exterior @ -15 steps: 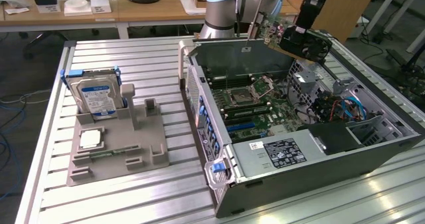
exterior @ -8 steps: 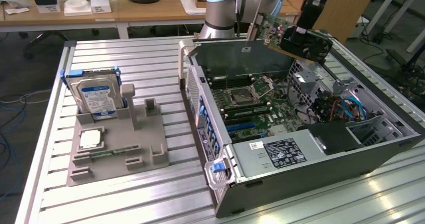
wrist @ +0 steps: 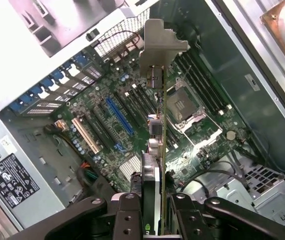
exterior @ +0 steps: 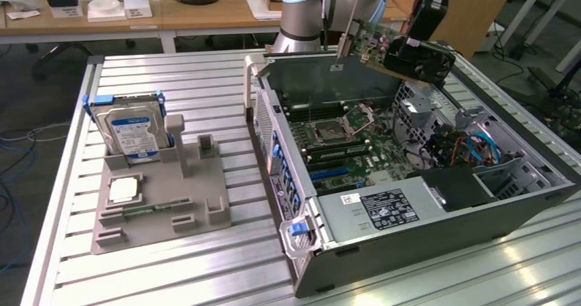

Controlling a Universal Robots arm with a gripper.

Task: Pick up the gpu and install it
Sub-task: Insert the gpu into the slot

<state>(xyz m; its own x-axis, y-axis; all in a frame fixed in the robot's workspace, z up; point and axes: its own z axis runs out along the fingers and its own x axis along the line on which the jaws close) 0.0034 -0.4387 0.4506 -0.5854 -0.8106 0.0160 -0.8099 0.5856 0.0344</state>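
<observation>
The gpu (exterior: 392, 47), a green card with a black fan and a silver bracket, hangs tilted in the air over the far part of the open computer case (exterior: 409, 245). My gripper (exterior: 421, 37) is shut on its fan end. In the wrist view the gpu (wrist: 156, 150) runs edge-on between my two black fingers (wrist: 127, 212), and my gripper (wrist: 155, 205) clamps it from both sides. Its silver bracket (wrist: 160, 42) is at the end away from the gripper. The motherboard (wrist: 102, 125) with a blue slot (wrist: 120, 117) lies well below the card, apart from it.
A grey fixture (exterior: 163, 197) on the slatted aluminium table (exterior: 181, 272) holds a silver hard drive (exterior: 132, 132) in a blue frame. Inside the case are a power supply (exterior: 382, 211), a CPU socket (exterior: 331, 126) and blue cables (exterior: 477, 146). Desks stand behind.
</observation>
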